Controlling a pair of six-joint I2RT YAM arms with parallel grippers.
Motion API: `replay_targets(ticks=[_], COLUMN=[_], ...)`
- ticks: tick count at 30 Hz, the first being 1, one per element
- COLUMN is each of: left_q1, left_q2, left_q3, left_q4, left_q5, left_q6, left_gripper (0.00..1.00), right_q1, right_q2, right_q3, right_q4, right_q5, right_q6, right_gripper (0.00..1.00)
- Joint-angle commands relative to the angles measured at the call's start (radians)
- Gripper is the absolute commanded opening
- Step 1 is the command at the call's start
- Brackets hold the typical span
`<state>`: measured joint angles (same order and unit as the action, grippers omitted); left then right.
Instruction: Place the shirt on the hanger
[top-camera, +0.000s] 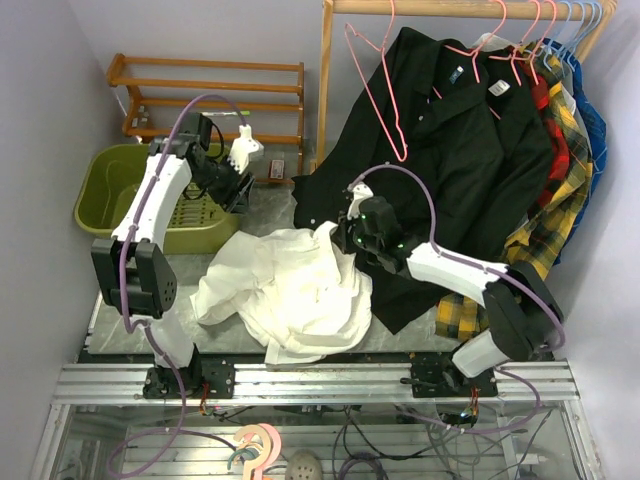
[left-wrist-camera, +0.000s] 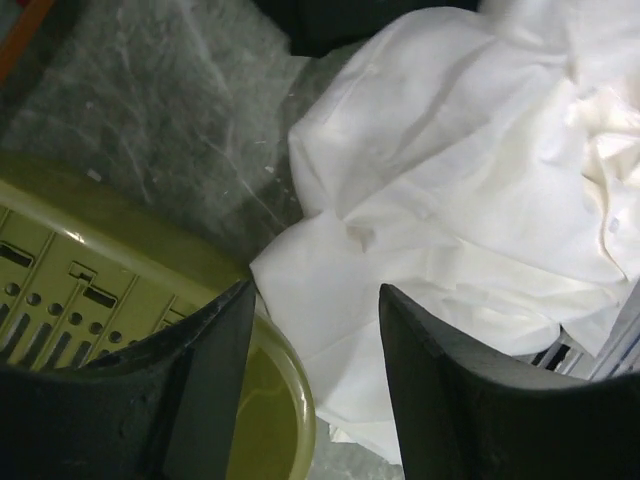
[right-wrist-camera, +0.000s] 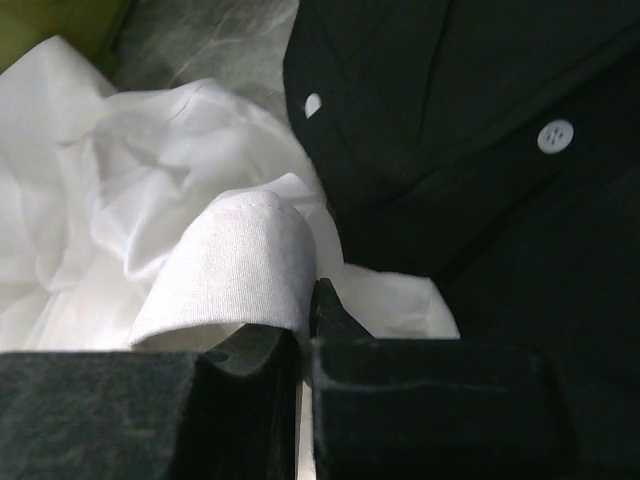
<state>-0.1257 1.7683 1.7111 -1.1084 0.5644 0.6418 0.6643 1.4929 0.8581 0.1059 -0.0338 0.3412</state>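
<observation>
right gripper (right-wrist-camera: 305, 325) pinching shirt (right-wrist-camera: 230, 260), hanger (top-camera: 371, 95) — overhead view only

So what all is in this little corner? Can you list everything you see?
white shirt: 1, white, crumpled on the table between the arms
pink hanger: 1 empty, pink, on the rail left of the black shirts
black shirts: 2, black, hanging from the rail
plaid shirts: at least 2, yellow and red, right of the black shirts
light blue hangers: several, rail's right end
basket: 1, olive green, left of the white shirt
wooden rack: 1, brown, by the back wall
rail: 1, wooden, top
table: 1, grey
left gripper: 1, black, open, empty, over the basket's rim
right gripper: 1, black, shut on a white shirt fold
</observation>
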Motion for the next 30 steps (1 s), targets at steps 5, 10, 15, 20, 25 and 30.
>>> replay_targets(ticks=[5,10,15,20,25,30], left_q1=[-0.082,-0.178,-0.263,-0.267,-0.27,-0.27], left_q2=[-0.132,-0.152,-0.125,-0.052,0.036,0.052], left_q3=[-0.22,-0.345,-0.347,-0.3,-0.261,-0.258], left_q4=[-0.039,0.145,0.297,0.338,0.281,0.211], left_q5=[0.099,0.037,-0.022,0.004,0.025,0.067], left_q6=[0.184,0.116,0.034,0.03,0.081,0.152], left_gripper=[0.65,0.66,0.66,0.65,0.46,0.09], right_q1=[-0.073,-0.1,-0.1,-0.1,-0.1,-0.1], right_q2=[0.143,0.139,0.117,0.101,0.091,0.083], right_q3=[0.138,0.191,0.193,0.179,0.184,0.194], right_q4=[-0.014,-0.06,-0.08,-0.082,-0.094,-0.107], right_q5=[-0.017,-0.037,-0.07,-0.116,-0.131,-0.123], right_q6=[0.034,0.032,0.03,0.033,0.023,0.011], right_gripper=[0.0,0.0,0.0,0.0,0.0,0.0])
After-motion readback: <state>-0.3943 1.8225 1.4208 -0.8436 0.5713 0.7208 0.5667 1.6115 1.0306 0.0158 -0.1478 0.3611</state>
